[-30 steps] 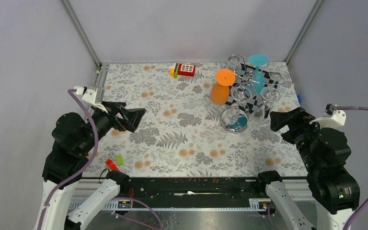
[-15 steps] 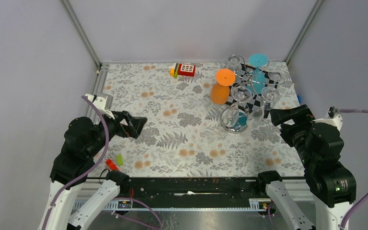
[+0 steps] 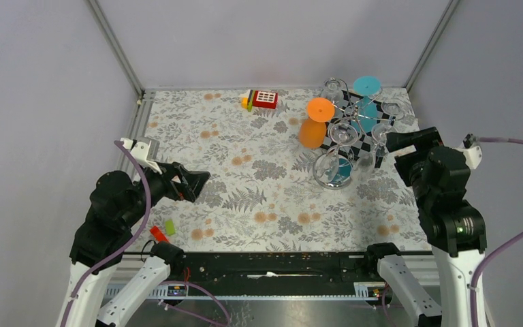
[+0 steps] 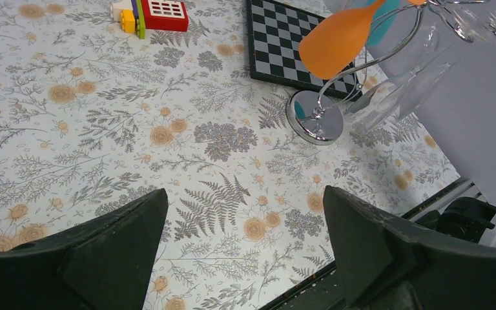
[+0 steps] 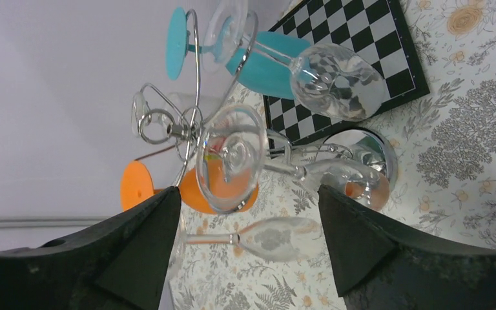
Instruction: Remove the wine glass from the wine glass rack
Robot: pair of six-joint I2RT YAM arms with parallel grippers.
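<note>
The chrome wine glass rack (image 3: 325, 180) stands at the far right, with several glasses hanging upside down from its curled arms: an orange one (image 3: 312, 127), a teal one (image 3: 366, 102) and clear ones (image 3: 342, 133). My right gripper (image 3: 399, 142) is open and empty, level with the rack's right side. In the right wrist view the rack's hub (image 5: 181, 131) and round base (image 5: 369, 161) lie ahead of that gripper (image 5: 250, 191). One clear glass (image 5: 278, 237) shows between its fingers, not touched. My left gripper (image 3: 195, 184) is open and empty over the left of the table.
A black-and-white checkered board (image 3: 368, 139) lies under the rack and shows in the left wrist view (image 4: 290, 39). A red and yellow toy block (image 3: 261, 99) sits at the back. Small red (image 3: 158, 233) and green (image 3: 170, 226) pieces lie near the front left edge.
My right gripper has moved forward, closer to the rack's right side. My left arm has lowered. The glasses still hang on the rack.
</note>
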